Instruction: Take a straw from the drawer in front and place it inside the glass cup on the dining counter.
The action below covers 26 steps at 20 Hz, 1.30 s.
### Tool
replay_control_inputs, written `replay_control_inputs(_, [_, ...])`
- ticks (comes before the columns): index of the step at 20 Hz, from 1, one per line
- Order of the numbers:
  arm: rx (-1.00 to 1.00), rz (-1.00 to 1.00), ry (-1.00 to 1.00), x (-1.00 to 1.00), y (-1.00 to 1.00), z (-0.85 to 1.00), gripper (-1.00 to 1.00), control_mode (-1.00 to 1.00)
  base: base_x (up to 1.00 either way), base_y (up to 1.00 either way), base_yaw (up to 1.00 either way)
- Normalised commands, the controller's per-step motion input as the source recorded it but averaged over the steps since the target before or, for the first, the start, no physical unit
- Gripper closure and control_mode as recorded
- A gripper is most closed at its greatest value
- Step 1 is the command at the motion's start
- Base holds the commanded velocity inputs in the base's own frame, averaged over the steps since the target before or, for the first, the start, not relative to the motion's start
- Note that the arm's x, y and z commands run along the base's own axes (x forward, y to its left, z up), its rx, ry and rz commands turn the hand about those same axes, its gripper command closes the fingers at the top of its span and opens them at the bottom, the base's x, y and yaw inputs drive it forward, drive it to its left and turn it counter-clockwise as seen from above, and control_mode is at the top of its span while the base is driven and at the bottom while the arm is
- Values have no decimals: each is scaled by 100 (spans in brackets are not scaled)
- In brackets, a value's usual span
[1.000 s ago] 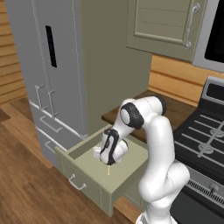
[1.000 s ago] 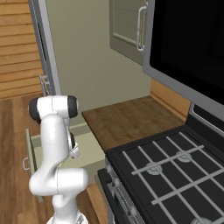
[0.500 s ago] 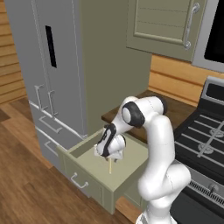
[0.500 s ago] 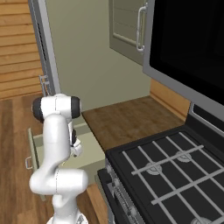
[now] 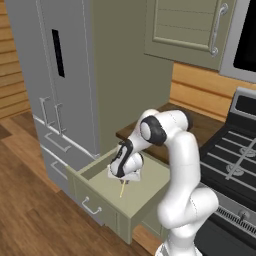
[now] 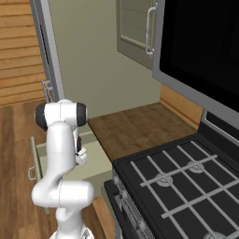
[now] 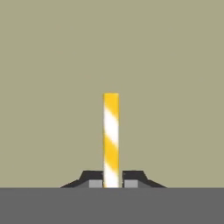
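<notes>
The sage-green drawer (image 5: 94, 199) stands pulled open below the counter, and my arm reaches down into it. My gripper (image 5: 125, 179) is shut on the straw (image 5: 122, 189), which sticks out below the hand toward the drawer floor. In the hand view the straw (image 7: 111, 131) is striped yellow and white. It runs straight up from between the two dark fingertips (image 7: 92, 178), which press on it from both sides, with my gripper (image 7: 111, 183) at its base. The drawer (image 6: 95, 158) also shows behind my arm in the right base view. The glass cup and the dining counter are out of view.
A grey fridge (image 5: 55, 75) with long handles stands left of the drawer. A brown wood countertop (image 6: 130, 128) lies behind it, and a black stove (image 6: 182, 182) is to the right. Upper cabinets (image 5: 185, 27) hang above. Wood floor (image 5: 30, 210) lies in front.
The jaws have closed from wide open onto the straw. The hand has stayed at about the same spot in the drawer.
</notes>
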Motion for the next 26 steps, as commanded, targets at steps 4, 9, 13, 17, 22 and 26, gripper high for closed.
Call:
replay_control_inputs(4, [0, 0, -17, -62, 0, 61, 100, -100, 0, 0, 0])
replay_control_inputs(9, [9, 0, -22, -59, -4, 100, 100, -100, 0, 0, 0])
replay_control_inputs(13, [17, 7, -12, -10, 0, 100, 100, -100, 0, 0, 0])
replay_control_inputs(17, [20, 14, -1, 14, 0, 100, 100, -100, 0, 0, 0])
replay_control_inputs(22, [13, 17, 0, 18, 2, 100, 100, -100, 0, 0, 0])
replay_control_inputs(26, [1, 17, -3, 3, 15, 100, 100, -100, 0, 0, 0])
